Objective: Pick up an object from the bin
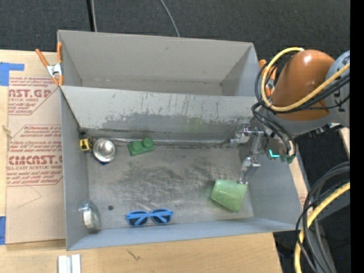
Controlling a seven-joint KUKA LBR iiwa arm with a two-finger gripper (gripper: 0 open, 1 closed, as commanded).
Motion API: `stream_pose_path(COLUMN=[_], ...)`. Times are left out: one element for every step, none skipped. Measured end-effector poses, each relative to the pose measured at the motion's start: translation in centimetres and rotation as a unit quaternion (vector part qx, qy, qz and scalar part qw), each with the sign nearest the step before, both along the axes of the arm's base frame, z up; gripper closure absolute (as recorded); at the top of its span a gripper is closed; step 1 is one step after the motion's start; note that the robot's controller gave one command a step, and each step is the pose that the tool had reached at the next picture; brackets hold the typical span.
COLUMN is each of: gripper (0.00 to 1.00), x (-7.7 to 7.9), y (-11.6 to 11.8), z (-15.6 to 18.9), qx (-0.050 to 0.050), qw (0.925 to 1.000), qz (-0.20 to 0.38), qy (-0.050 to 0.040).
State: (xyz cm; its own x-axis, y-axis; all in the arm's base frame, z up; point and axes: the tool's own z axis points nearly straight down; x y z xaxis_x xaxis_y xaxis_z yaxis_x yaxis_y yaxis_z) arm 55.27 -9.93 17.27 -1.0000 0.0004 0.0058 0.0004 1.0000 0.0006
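At the right side of the grey metal bin (153,104), close to its right wall, we see the claw (245,148). Its two metal fingers (248,162) stand apart from each other, one higher in the view and one lower. In the gap between them we see only the bin floor, so the claw is spread and has hold of nothing.

The thing nearest to it is a pale green block (229,194) with soft, rounded corners. It lies on the floor near the front right corner of the bin, lower in the view than the claw and a little to the left of it. The lower finger ends just beside the upper right corner of the block; whether it touches the block we cannot tell. The block is outside the gap of the fingers, not between them.

The other things are well apart from the claw, in the left half of the bin. Along the back edge of the floor lie a small darker green brick (140,147), a round silver piece (104,149) and, beside it, a tiny yellow piece (85,145). Near the front wall lie blue sunglasses (149,216) and, in the front left corner, a silver metal cylinder (89,216).
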Motion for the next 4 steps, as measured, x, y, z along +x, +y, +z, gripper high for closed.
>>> stream_pose_path(gripper=[0.0, 0.0, 1.0, 1.0], x=[-6.2, -3.8, -3.7, -3.9], y=[5.3, 1.8, 2.0, 3.9], z=[-4.3, -9.0, -8.7, 6.7], qx=[0.002, 0.0, 0.0, -0.001], qw=[0.9999, 0.9989, 0.999, 0.9997], qz=[-0.013, -0.046, -0.045, 0.024], qy=[0.0021, -0.0014, -0.0022, -0.0076])
